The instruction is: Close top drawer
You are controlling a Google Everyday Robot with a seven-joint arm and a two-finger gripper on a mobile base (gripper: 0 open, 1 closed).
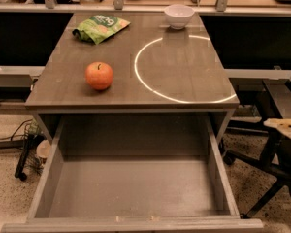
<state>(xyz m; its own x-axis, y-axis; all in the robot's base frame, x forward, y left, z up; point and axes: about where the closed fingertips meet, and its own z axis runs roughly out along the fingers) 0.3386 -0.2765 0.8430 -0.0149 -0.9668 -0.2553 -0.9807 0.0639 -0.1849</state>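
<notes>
The top drawer (pixel 131 186) is a wide, deep grey box pulled far out from under the grey table top (pixel 184 81). It is empty, and its front edge (pixel 131 224) runs along the bottom of the view. Its handle is hidden. My gripper (pixel 282 125) seems to be the pale tip at the right edge. It is a little higher than the table top, to the right of the drawer and apart from it.
On the table top are a red apple (pixel 99 75), a green snack bag (pixel 101 27) and a white bowl (pixel 179 16). A dark chair base (pixel 266 178) stands on the speckled floor at the right. Cables and a small stand (pixel 26 149) are at the left.
</notes>
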